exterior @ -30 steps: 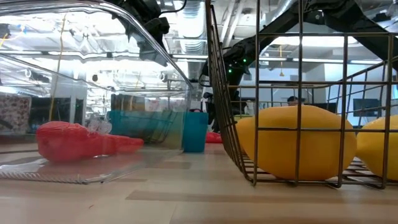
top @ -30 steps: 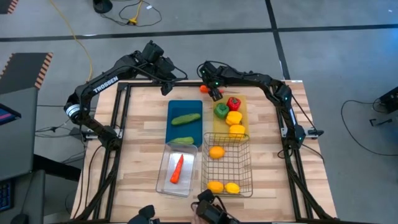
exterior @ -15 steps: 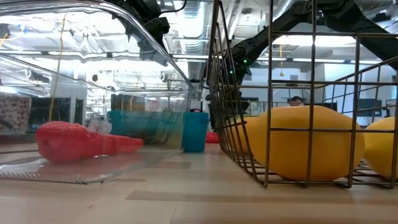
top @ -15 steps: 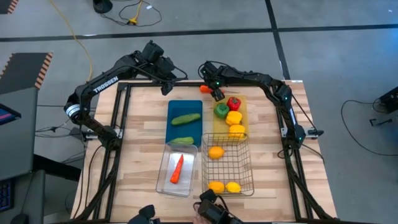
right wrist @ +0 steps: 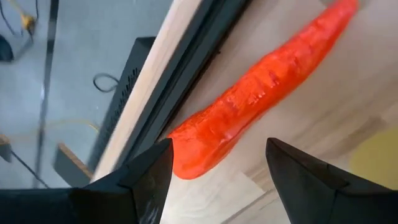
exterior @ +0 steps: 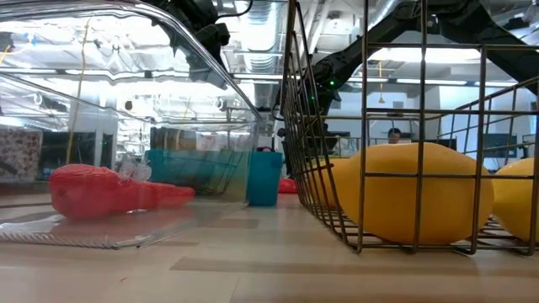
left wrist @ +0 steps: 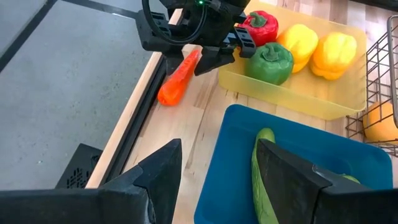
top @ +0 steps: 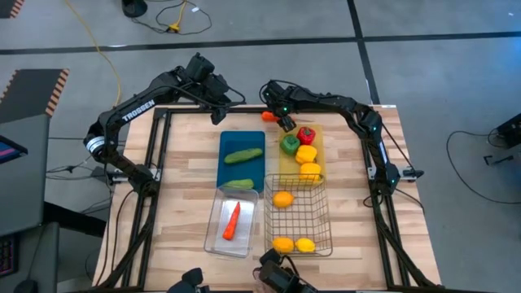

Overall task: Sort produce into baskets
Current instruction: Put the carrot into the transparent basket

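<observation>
- Right gripper (right wrist: 214, 180) hovers with fingers spread wide, empty; the loose carrot (right wrist: 261, 93) lies on the wood just beyond their tips, slanting across the gap
- Likely light, rigid, slick plastic; best pinched across its thicker half
- Left gripper (left wrist: 217, 171) waits spread apart over the blue tray (left wrist: 217, 162)

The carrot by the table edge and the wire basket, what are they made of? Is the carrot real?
The carrot looks like a plastic toy: even bright orange, shiny, with moulded ridges. The wire basket seems to be metal, thin bronze-brown rods crossing in a grid. The right gripper is open next to the carrot.
</observation>
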`<state>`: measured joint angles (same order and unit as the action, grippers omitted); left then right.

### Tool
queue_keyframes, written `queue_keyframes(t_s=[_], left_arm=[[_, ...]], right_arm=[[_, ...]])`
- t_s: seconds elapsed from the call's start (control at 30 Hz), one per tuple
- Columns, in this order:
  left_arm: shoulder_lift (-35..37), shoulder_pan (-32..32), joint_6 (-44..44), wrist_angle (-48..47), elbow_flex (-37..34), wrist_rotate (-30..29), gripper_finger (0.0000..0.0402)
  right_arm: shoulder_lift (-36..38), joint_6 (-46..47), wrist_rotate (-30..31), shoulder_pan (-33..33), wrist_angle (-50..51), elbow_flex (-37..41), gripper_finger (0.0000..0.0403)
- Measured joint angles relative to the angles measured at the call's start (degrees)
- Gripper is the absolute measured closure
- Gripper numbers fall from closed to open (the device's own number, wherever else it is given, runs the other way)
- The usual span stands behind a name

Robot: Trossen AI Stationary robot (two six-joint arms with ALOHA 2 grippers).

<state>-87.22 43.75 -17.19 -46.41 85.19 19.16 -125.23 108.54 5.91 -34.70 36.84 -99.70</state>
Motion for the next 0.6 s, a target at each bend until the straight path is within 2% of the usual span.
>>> queue_keyframes(t_s=[0.4,0.5,0.6], left_arm=[[0.0,0.0,0.0,0.0,0.0,0.0,0.0207],[0.0,0.0,0.0,0.0,0.0,0.0,0.0207],[0.0,-0.01,0.0,0.0,0.0,0.0,0.0207]], right_arm=[[0.0,-39.36,-0.02,0.57,-6.63,0.0,0.0117],[0.0,-46.21,-0.02,0.59,-6.63,0.0,0.0117],[0.0,-48.42,-0.02,0.59,-6.67,0.0,0.0117]])
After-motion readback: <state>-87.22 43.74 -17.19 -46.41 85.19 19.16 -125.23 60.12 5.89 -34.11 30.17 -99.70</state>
